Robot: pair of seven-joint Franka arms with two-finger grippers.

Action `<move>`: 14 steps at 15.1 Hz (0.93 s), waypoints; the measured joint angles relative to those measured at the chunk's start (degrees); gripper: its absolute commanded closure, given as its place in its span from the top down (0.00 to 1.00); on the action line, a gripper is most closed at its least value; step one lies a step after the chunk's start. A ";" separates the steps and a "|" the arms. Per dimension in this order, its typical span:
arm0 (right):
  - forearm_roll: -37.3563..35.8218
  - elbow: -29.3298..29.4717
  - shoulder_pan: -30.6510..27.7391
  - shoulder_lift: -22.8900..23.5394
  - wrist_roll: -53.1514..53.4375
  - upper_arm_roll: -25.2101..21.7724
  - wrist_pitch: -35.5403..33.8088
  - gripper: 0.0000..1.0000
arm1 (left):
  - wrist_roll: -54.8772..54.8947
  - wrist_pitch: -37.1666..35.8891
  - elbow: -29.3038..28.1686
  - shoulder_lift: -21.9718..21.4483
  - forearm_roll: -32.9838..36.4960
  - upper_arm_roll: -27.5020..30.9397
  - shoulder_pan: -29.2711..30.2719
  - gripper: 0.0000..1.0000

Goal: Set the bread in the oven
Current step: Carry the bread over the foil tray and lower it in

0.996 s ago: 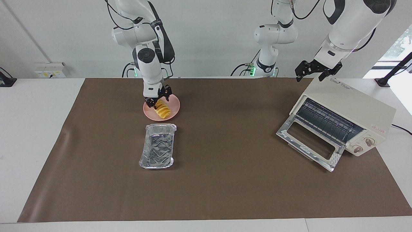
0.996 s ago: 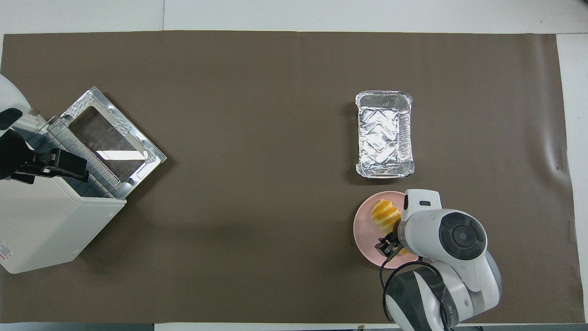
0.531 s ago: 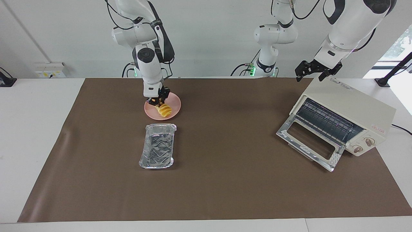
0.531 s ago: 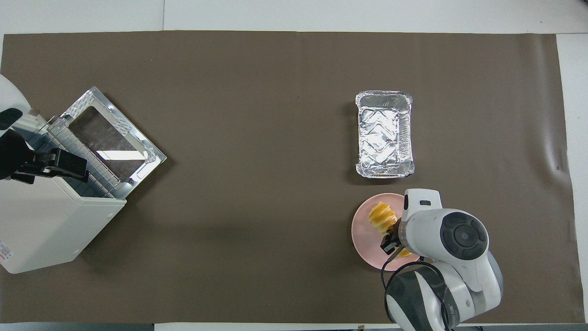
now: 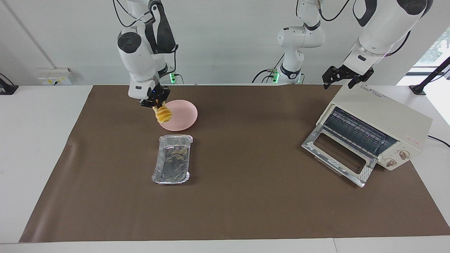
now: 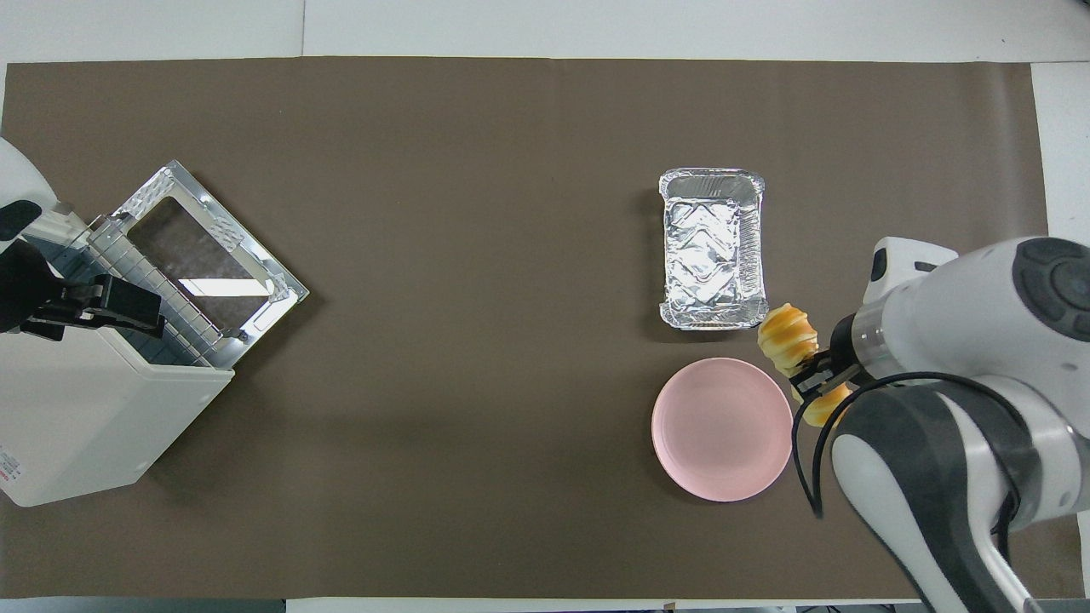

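Note:
The bread (image 5: 163, 114) (image 6: 785, 335), a ridged golden loaf, hangs in the air off the pink plate (image 5: 183, 115) (image 6: 719, 430), over the plate's rim toward the right arm's end of the table. My right gripper (image 5: 156, 104) (image 6: 815, 377) is shut on the loaf's middle. The cream oven (image 5: 385, 114) (image 6: 81, 413) stands at the left arm's end with its glass door (image 5: 337, 154) (image 6: 204, 255) dropped open and the wire rack showing. Over the oven's top hangs my left gripper (image 5: 338, 83) (image 6: 128, 308), open and holding nothing.
A silver foil tray (image 5: 172, 160) (image 6: 712, 247) lies just farther from the robots than the pink plate. A brown mat (image 5: 246, 196) covers the table between the tray and the oven.
My right gripper closed on the bread, then lifted it off the plate and swung it toward the right arm's end of the table. The left arm has not moved.

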 measured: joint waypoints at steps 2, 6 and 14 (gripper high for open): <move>0.00 6.29 -0.42 3.40 5.81 -0.13 -1.22 0.00 | 0.00 0.00 0.00 0.00 0.00 0.00 0.00 1.00; -0.10 14.76 3.77 11.19 22.47 0.71 1.92 0.00 | 0.00 0.00 0.00 0.00 0.00 0.00 0.00 1.00; -0.18 16.09 5.53 25.42 31.55 0.41 16.72 0.00 | 0.00 0.00 0.00 0.00 0.00 0.00 0.00 1.00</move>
